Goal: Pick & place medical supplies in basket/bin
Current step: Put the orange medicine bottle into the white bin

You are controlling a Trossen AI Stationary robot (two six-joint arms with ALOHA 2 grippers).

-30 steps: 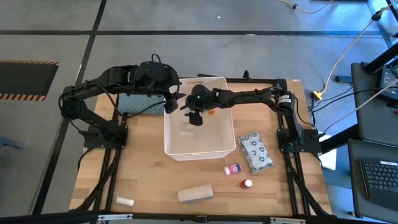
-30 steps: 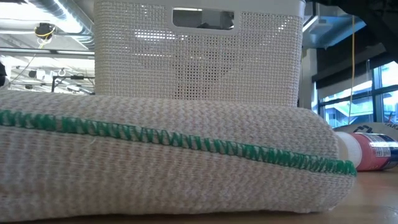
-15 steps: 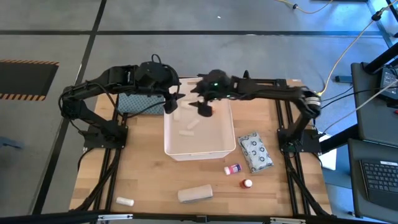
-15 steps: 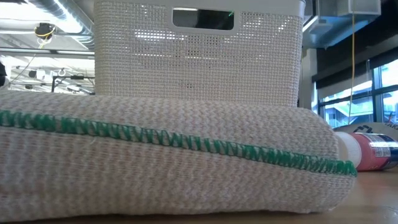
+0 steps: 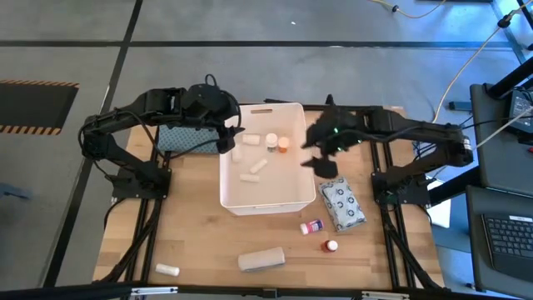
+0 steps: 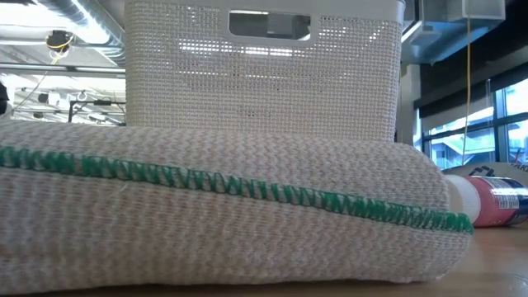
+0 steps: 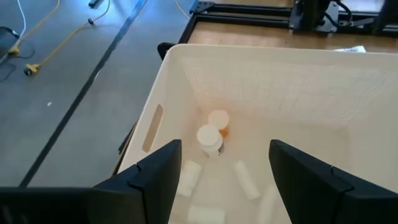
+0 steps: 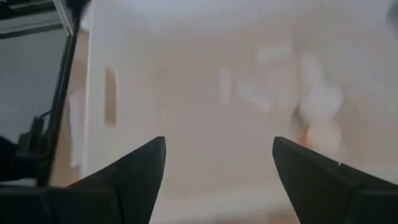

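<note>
The white basket [image 5: 226,187] stands mid-table. It holds white rolls [image 5: 250,139], a white tube [image 5: 255,167] and an orange bottle [image 5: 284,144] with a white cap; the left wrist view shows the bottle [image 7: 210,138] on the basket floor. My left gripper [image 5: 230,138] hangs open over the basket's left rim, with nothing between its fingers [image 7: 155,177]. My right gripper [image 5: 322,164] is open and empty in the air just right of the basket. A grey-patterned packet [image 5: 343,205], two white-capped bottles [image 5: 311,226] [image 5: 331,246], a beige roll [image 5: 261,260] and a white roll [image 5: 167,270] lie on the table.
A teal-grey patterned cloth [image 5: 178,138] lies under my left arm at the far left. In the low view the beige roll [image 6: 214,210] fills the foreground, with the basket [image 6: 264,78] behind it and a bottle [image 6: 495,200] at the right. Bare wood shows at the near left.
My right gripper has risen out of the basket and swung toward the table's right edge, ending beside the basket's right rim. The rolls and the white-capped orange bottle that it covered now lie in plain view on the basket floor. My left gripper has kept its place.
</note>
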